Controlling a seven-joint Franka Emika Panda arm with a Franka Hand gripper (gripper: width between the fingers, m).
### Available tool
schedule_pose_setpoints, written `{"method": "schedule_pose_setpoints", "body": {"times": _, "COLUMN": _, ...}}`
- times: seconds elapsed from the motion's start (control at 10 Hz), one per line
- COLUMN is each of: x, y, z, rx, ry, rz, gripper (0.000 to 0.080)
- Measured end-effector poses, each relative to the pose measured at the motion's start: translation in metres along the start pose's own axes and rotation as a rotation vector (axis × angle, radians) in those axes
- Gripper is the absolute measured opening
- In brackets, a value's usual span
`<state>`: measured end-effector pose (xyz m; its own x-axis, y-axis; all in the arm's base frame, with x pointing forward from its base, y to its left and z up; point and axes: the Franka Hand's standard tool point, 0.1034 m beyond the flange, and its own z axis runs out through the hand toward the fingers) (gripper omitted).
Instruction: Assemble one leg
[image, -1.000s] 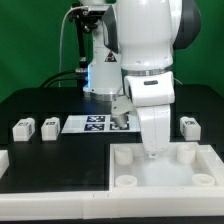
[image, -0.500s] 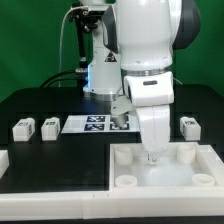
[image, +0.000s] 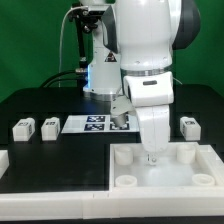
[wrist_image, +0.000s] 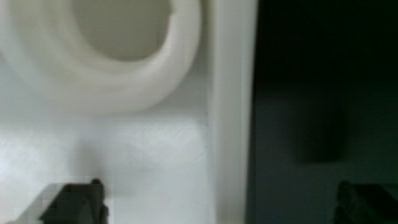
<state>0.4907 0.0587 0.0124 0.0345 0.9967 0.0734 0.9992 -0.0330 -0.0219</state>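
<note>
My gripper (image: 152, 156) is low over the far edge of the large white slab (image: 160, 172), between its two far corner sockets. In the wrist view the two dark fingertips (wrist_image: 71, 204) stand wide apart, so the gripper (wrist_image: 221, 206) is open with nothing between them. Below it lie the slab's surface, one round socket (wrist_image: 125, 45) and the dark table past the slab's edge. Three white legs with tags lie on the black table: two at the exterior view's left (image: 22, 127) (image: 50, 126) and one at its right (image: 190, 125). A fourth leg does not show.
The marker board (image: 92, 124) lies on the table behind the slab, partly hidden by the arm. A white block (image: 3, 160) sits at the exterior view's left edge. The robot's base and cables stand at the back.
</note>
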Motion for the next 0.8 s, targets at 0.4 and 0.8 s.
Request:
{"method": "schedule_pose_setpoints", "body": {"times": 0.4, "x": 0.02, "y": -0.01, "z": -0.058, "rx": -0.046, "ry": -0.029, "rz": 0.149, "gripper": 0.0649}}
{"method": "schedule_pose_setpoints", "body": {"times": 0.8, "x": 0.075, "y": -0.025, "z": -0.056, "rx": -0.047, "ry": -0.012, "rz": 0.691, "gripper": 0.0649}}
